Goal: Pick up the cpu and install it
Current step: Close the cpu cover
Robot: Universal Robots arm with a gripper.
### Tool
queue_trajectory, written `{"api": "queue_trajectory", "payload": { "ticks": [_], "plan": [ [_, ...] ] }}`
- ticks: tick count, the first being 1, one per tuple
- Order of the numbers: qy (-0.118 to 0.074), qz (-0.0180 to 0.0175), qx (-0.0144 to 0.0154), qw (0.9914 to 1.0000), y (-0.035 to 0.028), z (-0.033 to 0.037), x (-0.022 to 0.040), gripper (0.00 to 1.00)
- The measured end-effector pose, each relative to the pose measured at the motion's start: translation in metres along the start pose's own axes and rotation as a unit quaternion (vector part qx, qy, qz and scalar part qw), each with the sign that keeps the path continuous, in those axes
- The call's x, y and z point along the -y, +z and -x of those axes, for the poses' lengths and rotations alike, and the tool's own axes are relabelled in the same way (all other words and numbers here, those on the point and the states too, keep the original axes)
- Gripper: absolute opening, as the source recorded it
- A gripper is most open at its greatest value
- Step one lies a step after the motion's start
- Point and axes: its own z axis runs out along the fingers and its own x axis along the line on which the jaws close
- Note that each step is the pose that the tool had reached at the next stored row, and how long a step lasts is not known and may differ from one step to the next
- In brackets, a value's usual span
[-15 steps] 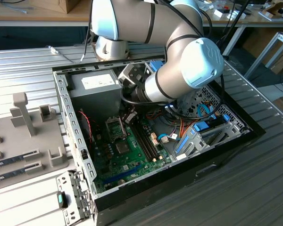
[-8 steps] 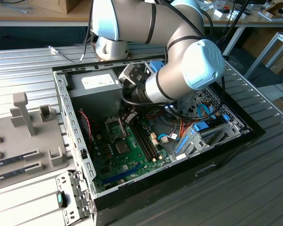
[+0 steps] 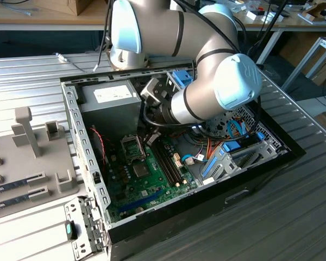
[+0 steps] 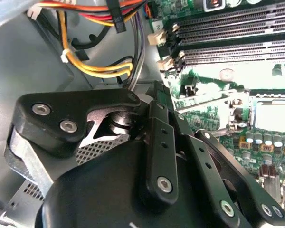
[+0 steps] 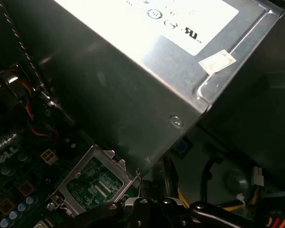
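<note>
My gripper [image 3: 151,139] hangs low inside the open computer case [image 3: 87,163], just to the exterior view's right of the square CPU socket [image 3: 133,147] on the green motherboard [image 3: 152,182]. Its black linkages [image 4: 156,156] rise behind the memory slots [image 4: 228,42]. In the second wrist view the socket [image 4: 270,114] is a bright washed-out square inside its metal frame. The hinged frame [image 5: 92,185] stands by the gripper body [image 5: 147,209] in the first wrist view. The cpu is hidden; it is not in the gripper, and I cannot tell whether it is in the socket.
The grey power-supply box [image 3: 111,103] stands close behind the socket, its wall [image 5: 133,95] looming near the wrist. Yellow and orange cables [image 4: 95,69] run beside the gripper. A grey fixture tray [image 3: 27,163] at the exterior view's left holds memory sticks [image 3: 22,182].
</note>
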Motion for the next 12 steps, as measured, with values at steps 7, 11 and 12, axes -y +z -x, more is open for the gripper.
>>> {"api": "queue_trajectory", "payload": {
  "ticks": [7, 11, 12],
  "plan": [
    [-0.002, 0.0053, 0.0049, 0.99997, 0.0032, -0.0041, 0.0010, 0.11],
    [-0.004, 0.0126, 0.0119, 0.99984, 0.0012, -0.0069, -0.0002, 0.11],
    [-0.005, 0.0135, 0.0128, 0.99982, -0.0002, -0.0070, -0.0007, 0.11]
  ]
}}
